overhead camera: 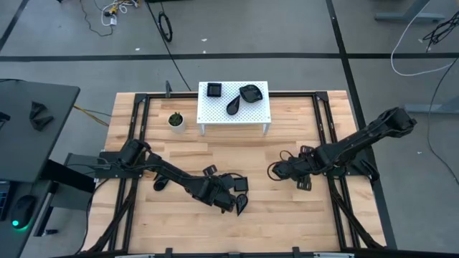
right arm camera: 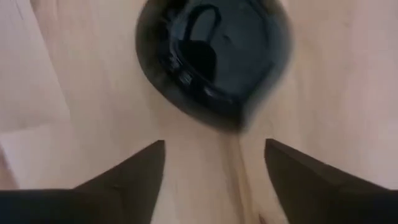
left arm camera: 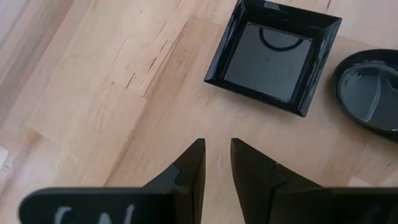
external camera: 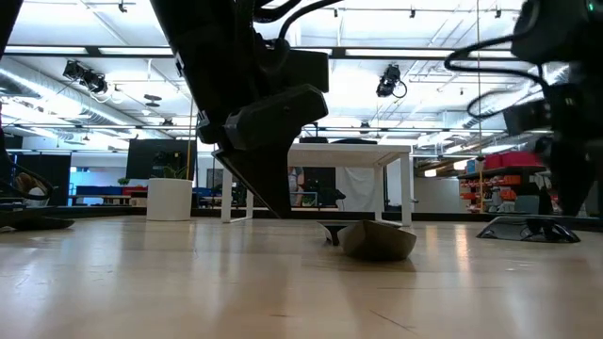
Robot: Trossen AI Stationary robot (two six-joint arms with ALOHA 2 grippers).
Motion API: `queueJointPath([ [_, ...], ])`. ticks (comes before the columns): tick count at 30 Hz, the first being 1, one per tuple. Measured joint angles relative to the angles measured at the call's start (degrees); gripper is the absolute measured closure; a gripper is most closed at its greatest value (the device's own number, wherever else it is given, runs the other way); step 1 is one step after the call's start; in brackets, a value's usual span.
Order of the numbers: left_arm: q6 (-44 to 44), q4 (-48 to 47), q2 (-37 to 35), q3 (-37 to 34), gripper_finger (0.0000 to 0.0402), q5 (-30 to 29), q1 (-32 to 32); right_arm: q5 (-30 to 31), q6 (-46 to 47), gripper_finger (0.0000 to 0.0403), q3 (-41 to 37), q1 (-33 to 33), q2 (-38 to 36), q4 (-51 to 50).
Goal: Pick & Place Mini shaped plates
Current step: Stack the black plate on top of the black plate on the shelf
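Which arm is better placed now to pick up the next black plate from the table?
Probably the right. The right gripper is open, with a round plate on the wood straight ahead. The left gripper has its fingers almost together, and the square plate lies off to one side.

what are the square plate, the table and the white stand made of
Square plate: glossy black, likely glazed ceramic or hard plastic; it mirrors a dark ring sharply. Table: pale wood planks with visible grain and seams, matte. White stand: flat perforated sheet on thin legs, probably painted metal or plastic; cannot tell which.
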Motion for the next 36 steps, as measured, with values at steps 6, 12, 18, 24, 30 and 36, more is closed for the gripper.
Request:
queueJointPath([
  [6,3.65,1.98,0.00,0.00,0.0321,0.00,0.78,0.55,0.93,0.0089,-5.97,-0.01,0.02,14.15],
  [12,11.30,6.10,0.00,0.00,0.0321,0.00,2.49,2.70,-4.45,0.0089,-7.93,-0.02,0.12,31.51],
  [18,20.89,11.76,0.00,0.00,0.0321,1.43,4.79,2.95,-18.88,0.0102,-10.27,-0.02,2.64,50.74],
  [24,25.52,15.82,0.00,0.00,0.0321,6.34,6.82,5.45,-23.89,0.0123,-10.60,-0.18,3.45,56.34],
  [30,26.25,23.15,0.00,0.00,0.0321,6.69,7.45,1.99,-24.23,0.0146,-10.62,-0.87,3.96,58.12],
  [36,19.09,31.14,0.00,0.00,0.0321,8.10,6.69,2.03,-22.48,0.0166,-10.62,-0.87,6.84,59.27],
])
